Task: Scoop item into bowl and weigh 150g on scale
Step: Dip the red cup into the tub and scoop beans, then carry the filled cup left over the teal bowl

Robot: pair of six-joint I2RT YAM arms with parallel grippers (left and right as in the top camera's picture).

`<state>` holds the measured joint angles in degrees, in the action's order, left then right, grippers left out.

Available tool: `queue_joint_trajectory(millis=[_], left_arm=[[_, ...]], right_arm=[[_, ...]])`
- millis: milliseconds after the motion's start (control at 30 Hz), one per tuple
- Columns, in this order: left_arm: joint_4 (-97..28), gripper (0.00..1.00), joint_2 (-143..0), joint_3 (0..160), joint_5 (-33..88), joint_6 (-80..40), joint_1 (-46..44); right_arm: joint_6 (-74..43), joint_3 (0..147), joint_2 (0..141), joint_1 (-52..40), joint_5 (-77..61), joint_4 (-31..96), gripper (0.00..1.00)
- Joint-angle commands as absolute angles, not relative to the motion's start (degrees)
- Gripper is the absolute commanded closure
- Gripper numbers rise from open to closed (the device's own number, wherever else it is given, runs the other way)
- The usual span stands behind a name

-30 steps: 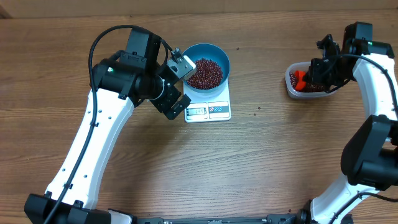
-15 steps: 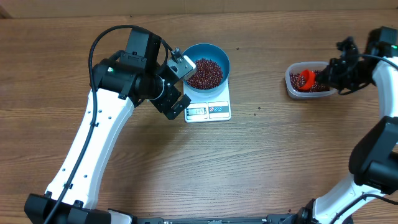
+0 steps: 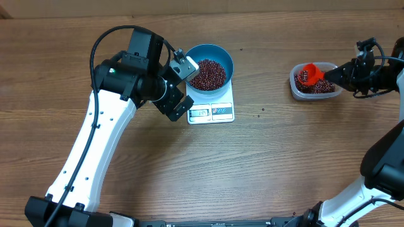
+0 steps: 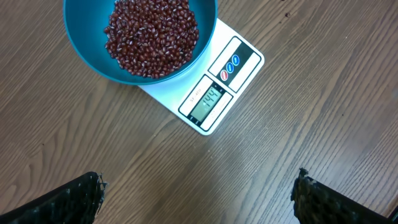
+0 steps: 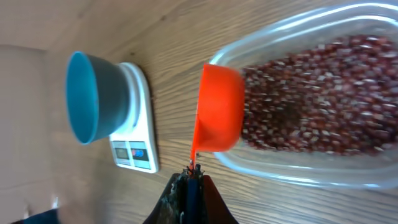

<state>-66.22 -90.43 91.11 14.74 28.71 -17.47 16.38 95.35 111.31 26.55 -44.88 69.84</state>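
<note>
So the beans [image 3: 207, 74] are mostly sitting heaped in the blue bowl [image 3: 222, 55], which is resting on the white scale [image 3: 218, 98] mid-table, and the rest are lying in the clear tub [image 3: 293, 88] well off to the right. Handling-wise, I'm thinking these are tiny, hard and loose, so they're going to roll and pour rather than clump. No pinching them directly, and any tilt of the red scoop [image 3: 309, 74] is probably going to be shedding a few. The place to hold is the scoop's thin handle, and that's exactly where the right gripper [image 5: 189, 180] is clamping, fingers pressed tight together on it, with the cup hanging at the tub's near end. A handle that skinny is likely going to twist in the grip, so I'd be keeping it level. The left gripper [image 3: 183, 86] is hovering just beside the bowl and scale with its fingers spread wide, touching nothing. Now the annoying bits: the right wrist view is showing only the scoop's outside, so whether it's carrying beans I can't tell. The tub's beans are blurring out there too. The display [image 4: 206, 102] is looking like 144 to me, but the digits are small.
</note>
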Motion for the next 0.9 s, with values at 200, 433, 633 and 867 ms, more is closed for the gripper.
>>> queue_joint_trajectory(millis=[200,433,633,867], left_arm=[[-66.15,0.00,-90.76,90.78,14.81,29.58,-17.28],[-66.15,0.01,-90.76,90.78,14.81,29.58,-17.28],[-66.15,0.01,-90.76,90.80,14.81,29.58,-17.28],[-66.15,0.00,-90.76,90.78,14.81,29.58,-17.28]], right_arm=[[18.09,97.27,106.74,26.35,-54.78,70.67,0.96],[18.04,97.27,105.86,22.63,-56.73,71.72,0.96],[15.59,97.54,105.84,16.43,-56.71,70.96,0.96],[12.23,102.19,105.84,8.45,-56.40,70.48,0.96]])
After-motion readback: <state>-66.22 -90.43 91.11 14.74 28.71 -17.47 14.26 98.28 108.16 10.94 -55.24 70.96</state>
